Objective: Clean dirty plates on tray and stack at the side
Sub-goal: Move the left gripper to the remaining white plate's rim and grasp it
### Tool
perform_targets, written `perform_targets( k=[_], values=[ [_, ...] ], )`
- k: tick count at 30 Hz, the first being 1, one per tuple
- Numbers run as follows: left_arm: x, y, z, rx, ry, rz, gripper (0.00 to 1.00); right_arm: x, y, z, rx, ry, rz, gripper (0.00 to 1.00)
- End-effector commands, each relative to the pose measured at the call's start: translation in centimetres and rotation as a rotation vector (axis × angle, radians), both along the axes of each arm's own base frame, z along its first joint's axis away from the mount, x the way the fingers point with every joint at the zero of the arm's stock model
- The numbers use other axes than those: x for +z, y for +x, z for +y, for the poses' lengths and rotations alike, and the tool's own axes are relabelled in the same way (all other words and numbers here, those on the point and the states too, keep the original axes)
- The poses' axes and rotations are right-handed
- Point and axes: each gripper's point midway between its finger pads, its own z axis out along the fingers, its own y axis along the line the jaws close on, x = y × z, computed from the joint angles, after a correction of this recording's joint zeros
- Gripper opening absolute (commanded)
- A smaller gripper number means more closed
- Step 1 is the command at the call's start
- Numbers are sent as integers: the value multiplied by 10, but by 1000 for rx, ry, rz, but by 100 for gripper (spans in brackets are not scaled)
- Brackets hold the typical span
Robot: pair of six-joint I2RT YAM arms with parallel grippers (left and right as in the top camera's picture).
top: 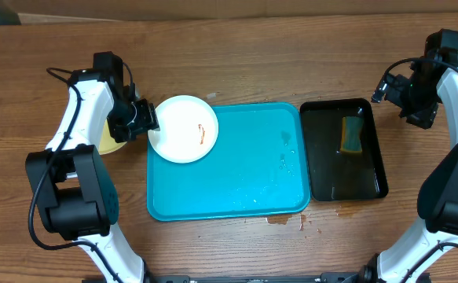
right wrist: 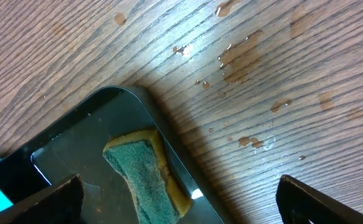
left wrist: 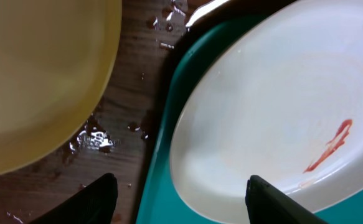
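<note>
The left arm (top: 75, 126) bends inward from its base, bringing the left gripper (top: 144, 119) low at the left edge of the white plate (top: 183, 128). Its jaws stand apart and clasp nothing (the plate's rim shows between them). That plate, streaked red-brown, lies on the far-left corner of the tray (top: 244, 181), overhanging its rim. The pale yellow plate (top: 111, 143) sits just beside it on the table (top: 236, 63). The right arm (top: 456, 94) angles inward, with the right gripper (top: 387, 88) wide open near the black tray (top: 370, 185) and its sponge (top: 351, 134).
</note>
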Motion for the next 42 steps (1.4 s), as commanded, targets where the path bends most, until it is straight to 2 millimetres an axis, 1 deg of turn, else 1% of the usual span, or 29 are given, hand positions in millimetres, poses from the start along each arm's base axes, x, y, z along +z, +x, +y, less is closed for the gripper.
perform_targets(
  k=[1,3,8,9,11,12,13,14,16,18,22,29,31,32,35,38,42],
  values=[
    [-8,0,-1,11,20,4,66,15,4,0,-1,-6,-43,100],
    [-13,2,-5,-2,21,-10,66,15,4,0,-1,-6,-43,100],
    [-30,3,-18,-35,23,-37,60,15,4,0,-1,-6,-43,100],
    [-32,3,-20,-40,23,-40,56,15,4,0,-1,-6,-43,100],
    [-35,2,-25,-50,19,-44,45,15,4,0,-1,-6,-43,100],
    [-37,2,-27,-56,18,-44,36,15,4,0,-1,-6,-43,100],
    [-37,1,-29,-62,18,-42,23,15,4,0,-1,-6,-43,100],
    [-37,1,-31,-68,18,-42,18,15,4,0,-1,-6,-43,100],
    [-37,0,-37,-81,11,-40,13,15,4,0,-1,-6,-43,100],
    [-37,-3,-42,-92,6,-31,10,15,4,0,-1,-6,-43,100],
    [-39,-15,-60,-131,-19,7,11,15,4,0,-1,-6,-43,100],
    [-55,-44,-93,-219,-16,77,19,15,4,0,-1,-6,-43,100],
    [-59,-52,-99,-243,-13,95,22,15,4,0,-1,-6,-43,100],
    [-60,-56,-103,-254,-12,105,22,15,4,0,-1,-6,-43,100],
    [-61,-63,-109,-279,-11,121,20,15,4,0,-1,-6,-43,100],
    [-59,-68,-110,-292,-10,136,20,15,4,0,-1,-6,-43,100],
    [-59,-69,-109,-299,-10,143,24,15,4,0,-1,-6,-43,100]
  ],
)
